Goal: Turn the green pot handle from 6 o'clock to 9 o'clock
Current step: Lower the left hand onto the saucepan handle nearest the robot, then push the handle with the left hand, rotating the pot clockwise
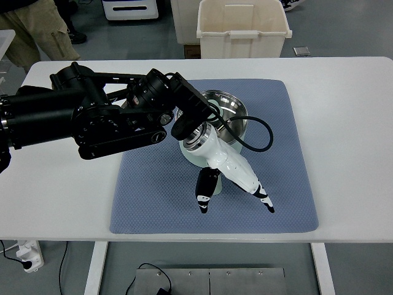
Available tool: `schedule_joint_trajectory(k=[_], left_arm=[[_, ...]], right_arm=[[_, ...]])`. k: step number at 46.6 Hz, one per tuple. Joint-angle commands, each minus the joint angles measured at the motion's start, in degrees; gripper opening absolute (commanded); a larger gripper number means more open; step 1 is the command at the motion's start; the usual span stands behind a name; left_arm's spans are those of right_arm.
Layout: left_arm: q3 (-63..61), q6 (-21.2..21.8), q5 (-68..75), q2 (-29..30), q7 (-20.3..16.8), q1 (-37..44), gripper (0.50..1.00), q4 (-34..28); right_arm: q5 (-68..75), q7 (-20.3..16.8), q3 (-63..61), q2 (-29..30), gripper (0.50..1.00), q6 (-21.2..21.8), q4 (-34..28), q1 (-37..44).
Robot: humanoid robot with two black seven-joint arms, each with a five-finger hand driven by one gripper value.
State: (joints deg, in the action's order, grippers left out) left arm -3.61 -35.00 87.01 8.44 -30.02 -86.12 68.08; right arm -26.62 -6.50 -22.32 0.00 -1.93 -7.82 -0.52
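**Left robot hand reaching over the pot on the blue mat**

The left arm is coming in from the picture's left edge, black and bulky, and is stretching across the white table toward the middle of the blue mat. At its end the left robot hand, white with black fingertips, is pointing down and toward the near edge of the mat. Its fingers are spreading apart: one group is reaching to the near left, another finger is reaching to the near right, and the pot's pale green handle is showing between them, so the hand is looking released rather than clenched. Whether any fingertip is touching the mat cannot be told.

The pot is sitting on the far half of the mat, just behind the wrist, with its shiny metal inside showing and a pale green rim visible at its near left side. The wrist and hand are covering the near part of the pot, but the handle is showing and is pointing to the near edge. A black cable is looping from the wrist across the pot's right side.

Beyond the table a cream bin is standing on the floor, and a person's trouser leg is showing at the far left.
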Motion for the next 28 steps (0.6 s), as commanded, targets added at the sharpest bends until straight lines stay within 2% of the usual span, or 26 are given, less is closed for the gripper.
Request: schedule_joint_trajectory(k=[1,28], left_arm=[[0.01,0.00,-0.09,0.00,-0.64,-0.88,1.000,0.12],[-0.08,0.00,-1.94,2.99,-1.27,-2.12,1.000,3.37]], right_arm=[[-0.02,0.00,0.00,0.00,1.000,-0.01,-0.01,-0.01],[-0.01,0.00,0.00,0.00,1.000,-0.01,-0.01,-0.01]])
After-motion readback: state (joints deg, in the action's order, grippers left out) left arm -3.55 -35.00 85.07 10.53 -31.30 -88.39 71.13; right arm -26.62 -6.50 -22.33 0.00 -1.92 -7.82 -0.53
